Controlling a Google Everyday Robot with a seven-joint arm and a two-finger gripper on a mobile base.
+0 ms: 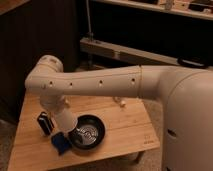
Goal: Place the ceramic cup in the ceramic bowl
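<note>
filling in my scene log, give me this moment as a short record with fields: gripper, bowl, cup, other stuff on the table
gripper: gripper shut, at the lower end of the arm, over the left edge of the ceramic bowl
bowl: upright on the wooden table, front left; no cup seen in its visible part
cup: ceramic cup cannot be made out; unclear whether the gripper holds it
left of bowl: black boxy item
front left of bowl: blue square piece
behind arm: small white item on the table
</note>
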